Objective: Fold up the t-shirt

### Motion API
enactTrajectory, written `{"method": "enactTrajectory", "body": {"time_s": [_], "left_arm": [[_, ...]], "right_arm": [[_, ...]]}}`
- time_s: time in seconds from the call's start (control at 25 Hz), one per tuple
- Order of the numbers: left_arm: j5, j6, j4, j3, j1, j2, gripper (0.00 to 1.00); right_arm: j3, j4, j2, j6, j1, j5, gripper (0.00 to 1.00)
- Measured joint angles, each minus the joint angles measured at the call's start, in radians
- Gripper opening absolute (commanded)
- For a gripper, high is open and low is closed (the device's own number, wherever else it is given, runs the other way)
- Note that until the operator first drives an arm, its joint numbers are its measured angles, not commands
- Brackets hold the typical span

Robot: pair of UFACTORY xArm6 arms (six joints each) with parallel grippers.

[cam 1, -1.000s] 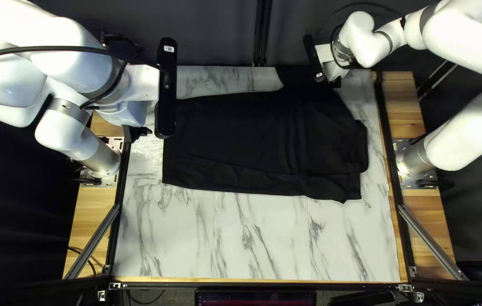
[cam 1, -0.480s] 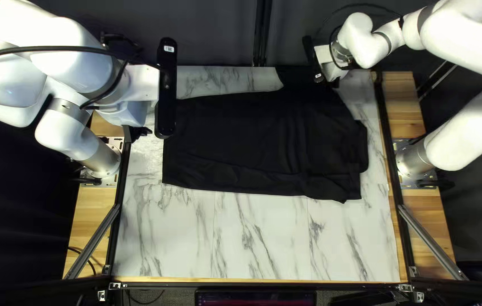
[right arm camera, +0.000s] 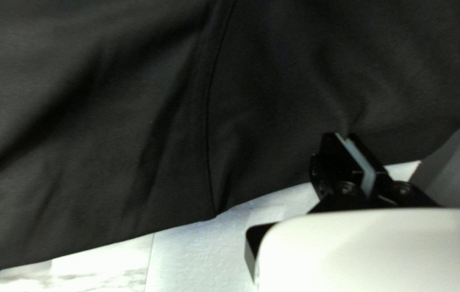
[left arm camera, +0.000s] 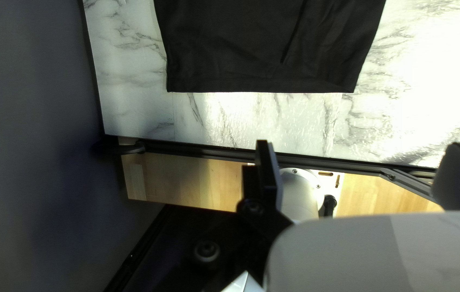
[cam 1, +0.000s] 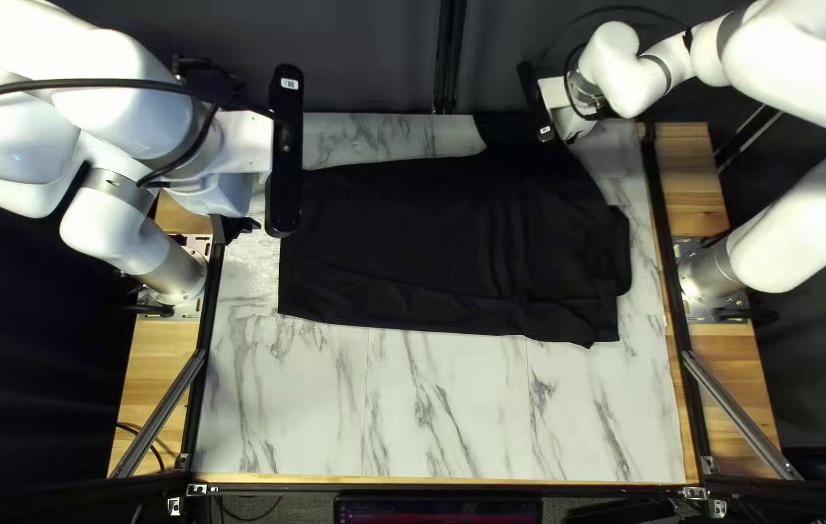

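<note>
Black cloth t-shirt [cam 1: 394, 233] lies under and ahead of your right gripper [right arm camera: 345, 136], two slim black fingers with pale grey-blue pads, spread over the white, grey-veined marble-patterned tabletop [cam 1: 452, 417]. The step in hand looks like folding in a sleeve or side: the shirt makes a long, creased band, and its one part jutting toward the table's far edge reaches your right gripper.

That gripper's fingers are drawn nearly together and appear to pinch a little fabric at their tips, where small creases meet. A seam runs through the cloth just beside them.

Your left gripper [left arm camera: 361, 145], also black, has its fingers spread wide, with nothing held; the shirt's straight hem lies ahead of it, well apart.

Next, you would probably lift the pinched part and carry it over the body, then lower it flat. Raised too little, it could drag the layers beneath and bunch them.
</note>
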Motion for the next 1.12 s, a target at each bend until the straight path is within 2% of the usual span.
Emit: {"method": "enactTrajectory", "body": {"time_s": [0.44,0.8,1.12], "left_arm": [[0.000,0.000,0.000,0.000,0.000,0.000,1.00],[0.000,0.000,0.000,0.000,0.000,0.000,1.00],[0.000,0.000,0.000,0.000,0.000,0.000,1.00]], "right_arm": [[0.132,-0.130,-0.226,0.225,0.118,0.045,0.00],[0.263,-0.226,-0.402,0.430,0.250,0.076,0.00],[0.320,-0.288,-0.529,0.579,0.371,0.146,0.00]]}}
